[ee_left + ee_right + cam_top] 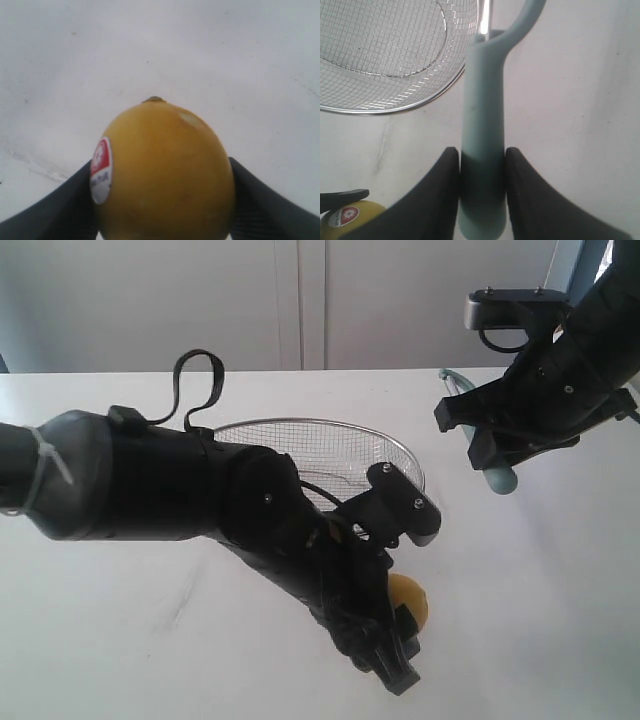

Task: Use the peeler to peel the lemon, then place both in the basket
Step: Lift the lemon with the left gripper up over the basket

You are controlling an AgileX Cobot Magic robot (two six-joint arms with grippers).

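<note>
The yellow lemon [165, 175] with its red-and-white sticker [101, 170] fills the left wrist view, pressed between both black fingers [55, 210] of my left gripper [162, 200]. In the exterior view the lemon [412, 598] peeks out behind that gripper [392, 640], low over the white table, in front of the wire basket [390, 445]. My right gripper [482, 170] is shut on the pale teal handle of the peeler [484, 125]; the handle end [500, 480] hangs below the right gripper [500, 440], raised at the right of the basket. The peeler's blade head shows above and behind the right gripper's fingers.
The white table [560, 620] stretches around the basket [385, 55]. The bulky left arm [150, 490] lies across the left half, covering part of the basket's near rim. A pale wall stands behind the table.
</note>
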